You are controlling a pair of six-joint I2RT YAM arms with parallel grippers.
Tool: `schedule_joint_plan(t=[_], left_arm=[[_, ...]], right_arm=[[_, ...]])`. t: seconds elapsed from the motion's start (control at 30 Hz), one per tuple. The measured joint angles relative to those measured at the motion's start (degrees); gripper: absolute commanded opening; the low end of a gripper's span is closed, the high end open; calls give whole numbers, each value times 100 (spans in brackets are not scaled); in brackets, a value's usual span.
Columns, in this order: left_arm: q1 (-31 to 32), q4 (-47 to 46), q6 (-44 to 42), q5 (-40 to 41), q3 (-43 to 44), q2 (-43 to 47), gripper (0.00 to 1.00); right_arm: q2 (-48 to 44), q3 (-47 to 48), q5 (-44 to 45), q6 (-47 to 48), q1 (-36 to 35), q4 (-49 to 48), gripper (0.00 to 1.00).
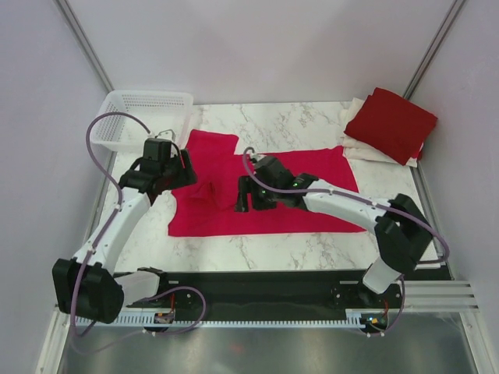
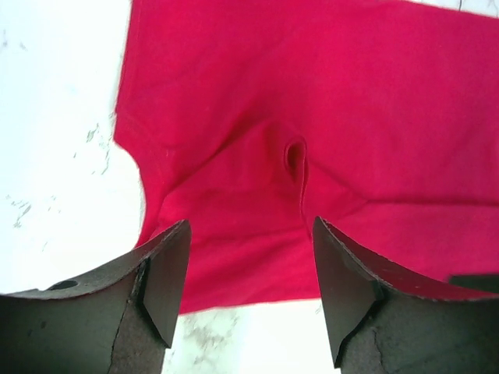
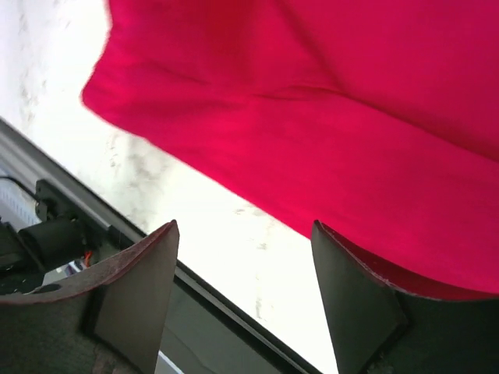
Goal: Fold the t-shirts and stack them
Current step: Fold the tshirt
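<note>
A bright crimson t-shirt [image 1: 214, 218] lies spread flat on the marble table, with a small raised pucker [image 1: 207, 191] near its left part. My left gripper [image 1: 184, 168] is open and empty, hovering over the shirt's left side. In the left wrist view [image 2: 249, 269] the pucker [image 2: 296, 160] lies just ahead of the jaws. My right gripper [image 1: 242, 199] is open and empty above the shirt's middle. In the right wrist view [image 3: 245, 276] it sits over the shirt's near hem [image 3: 234, 187]. A folded darker red shirt [image 1: 390, 123] rests on folded cream shirts [image 1: 362, 148] at the back right.
A white mesh basket [image 1: 140, 117] stands at the back left corner. The black rail [image 1: 257, 284] runs along the table's near edge and also shows in the right wrist view [image 3: 93, 226]. Grey walls close in both sides.
</note>
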State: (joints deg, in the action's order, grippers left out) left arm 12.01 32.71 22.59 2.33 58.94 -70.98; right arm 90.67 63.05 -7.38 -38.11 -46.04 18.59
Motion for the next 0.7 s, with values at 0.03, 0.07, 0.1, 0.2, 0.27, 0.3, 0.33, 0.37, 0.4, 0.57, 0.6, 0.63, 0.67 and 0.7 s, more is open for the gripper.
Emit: schedule_joint_plan(t=[0.03, 0.07, 0.1, 0.2, 0.27, 0.3, 0.33, 0.37, 0.4, 0.57, 0.6, 0.63, 0.67, 0.7], left_arm=[[-4, 144, -103, -13, -87, 225, 72], [-4, 223, -188, -28, -166, 428, 72], [-4, 245, -267, -28, -243, 612, 72], [-4, 308, -446, 120, -546, 1097, 74], [-4, 352, -472, 225, -741, 1263, 73], [-4, 396, -474, 260, -811, 1298, 74], [-4, 428, -476, 289, -848, 1298, 74], [-4, 455, -479, 326, -872, 1287, 74], [-4, 476, -483, 341, -879, 1279, 74], [-4, 468, -509, 348, -879, 1222, 74], [-4, 466, -514, 350, -879, 1202, 74], [-4, 466, -516, 350, -879, 1187, 74], [-4, 466, -516, 348, -879, 1174, 74], [-4, 466, -516, 348, -879, 1165, 74]], right_arm=[[280, 302, -17, 35, -192, -11, 75], [573, 577, -35, 57, -382, -20, 75], [861, 833, -52, 76, -531, -33, 73], [1744, 1499, -107, 129, -846, 4, 72], [2277, 1893, -144, 153, -951, 85, 72], [2522, 2085, -160, 164, -984, 160, 72], [2684, 2208, -162, 173, -1001, 205, 72], [2855, 2347, -162, 188, -1010, 273, 72], [2986, 2474, -160, 199, -1010, 345, 72], [3458, 3206, -35, 330, -992, 638, 72], [3517, 3338, 4, 356, -966, 680, 72], [3576, 3456, 37, 396, -946, 708, 72], [3606, 3530, 42, 420, -918, 726, 72], [3626, 3574, 57, 446, -887, 756, 72]])
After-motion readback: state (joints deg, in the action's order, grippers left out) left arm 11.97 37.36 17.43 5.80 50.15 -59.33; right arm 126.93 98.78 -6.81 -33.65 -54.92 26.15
